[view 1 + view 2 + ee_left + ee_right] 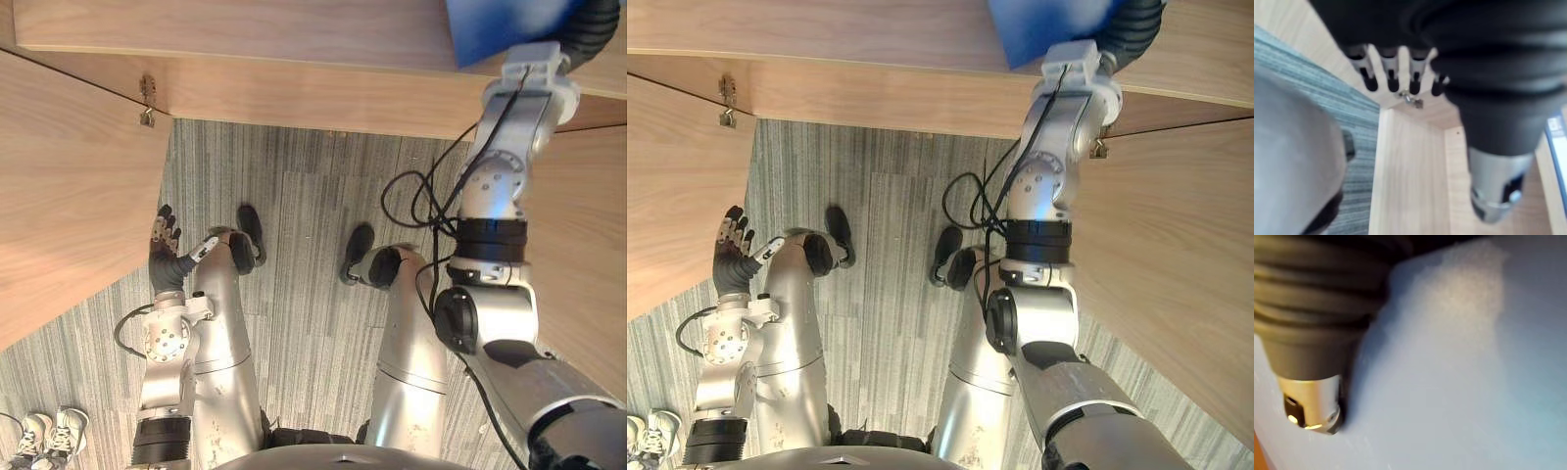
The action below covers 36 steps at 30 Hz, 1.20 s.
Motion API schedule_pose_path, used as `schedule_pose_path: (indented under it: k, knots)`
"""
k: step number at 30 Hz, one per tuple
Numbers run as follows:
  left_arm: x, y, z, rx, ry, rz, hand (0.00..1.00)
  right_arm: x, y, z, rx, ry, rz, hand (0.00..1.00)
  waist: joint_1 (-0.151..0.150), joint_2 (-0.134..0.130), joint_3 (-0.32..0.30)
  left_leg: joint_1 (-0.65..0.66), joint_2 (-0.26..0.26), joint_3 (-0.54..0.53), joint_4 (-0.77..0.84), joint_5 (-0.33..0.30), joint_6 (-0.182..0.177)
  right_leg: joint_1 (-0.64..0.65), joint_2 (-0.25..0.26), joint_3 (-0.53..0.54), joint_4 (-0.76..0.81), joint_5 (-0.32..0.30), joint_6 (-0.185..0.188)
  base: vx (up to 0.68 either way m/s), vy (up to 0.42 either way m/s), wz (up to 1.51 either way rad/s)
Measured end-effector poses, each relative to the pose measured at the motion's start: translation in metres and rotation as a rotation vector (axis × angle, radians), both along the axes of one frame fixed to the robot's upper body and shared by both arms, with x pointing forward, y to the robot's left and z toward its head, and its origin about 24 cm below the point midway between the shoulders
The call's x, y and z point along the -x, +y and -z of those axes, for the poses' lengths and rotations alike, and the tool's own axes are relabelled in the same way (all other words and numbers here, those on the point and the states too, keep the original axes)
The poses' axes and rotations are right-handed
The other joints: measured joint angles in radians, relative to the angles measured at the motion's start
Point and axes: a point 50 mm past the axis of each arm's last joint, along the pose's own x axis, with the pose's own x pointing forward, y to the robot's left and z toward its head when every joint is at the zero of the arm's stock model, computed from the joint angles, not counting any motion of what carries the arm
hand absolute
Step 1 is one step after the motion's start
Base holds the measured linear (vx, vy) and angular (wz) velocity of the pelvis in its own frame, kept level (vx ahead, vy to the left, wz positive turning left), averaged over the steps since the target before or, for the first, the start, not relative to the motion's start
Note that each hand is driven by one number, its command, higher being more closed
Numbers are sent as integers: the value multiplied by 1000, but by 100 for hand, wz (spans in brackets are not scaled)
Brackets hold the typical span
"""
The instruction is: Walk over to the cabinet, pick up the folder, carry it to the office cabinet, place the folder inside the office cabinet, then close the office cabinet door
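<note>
In the left eye view, the flat blue plastic folder [500, 29] is over the light wooden shelf [245, 39] of the office cabinet, right against the right hand [593, 34]. I judge that the arm stretches so far in order to set the folder inside. The left hand [165, 245] hangs low, and the open wooden cabinet door [69, 196] is just beside its fingers, perhaps ready for the closing.

In the left wrist view, the fingers [1371, 78] are straight and released and hold nothing. A small metal hinge [1410, 99] shows just past their tips.

In the right wrist view, the blue surface lies close before the hand. Its fingers are hidden, but they grasp the folder.
</note>
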Motion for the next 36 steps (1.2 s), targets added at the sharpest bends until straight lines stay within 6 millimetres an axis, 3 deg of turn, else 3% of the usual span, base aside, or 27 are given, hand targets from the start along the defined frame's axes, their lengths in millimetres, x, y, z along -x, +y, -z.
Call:
schedule_pose_path:
  k: [4,14,15,22,36]
  knots:
    - [-1,-2,0,22,-3,10,0,-7,7,-17,-4,-2,-62,100,4,0,-1,-1,1,-4,-15,15,-1,-1,-1,-11,-5,4,-6,9,-16,4]
    - [-8,-5,4,32,16,10,0,-18,29,-21,-12,59,-141,100,2,9,-12,10,0,-23,-68,54,-11,22,3,-44,-49,20,-25,-3,-4,2]
    - [-10,-6,6,34,28,13,0,-20,33,-18,-19,79,-150,0,3,9,-23,10,-2,-23,-78,59,-17,21,3,-46,-54,21,-25,-3,-13,6]
    - [-13,-12,9,40,49,23,0,-19,53,-26,-24,65,-211,0,6,8,-36,21,-9,-28,-130,95,-28,25,3,-63,-80,34,-45,-2,-10,5]
    - [-18,-15,16,45,93,36,0,-19,63,-24,2,71,-228,0,7,7,-45,53,-9,-26,-172,108,-39,57,8,-73,-118,43,-44,0,0,1]
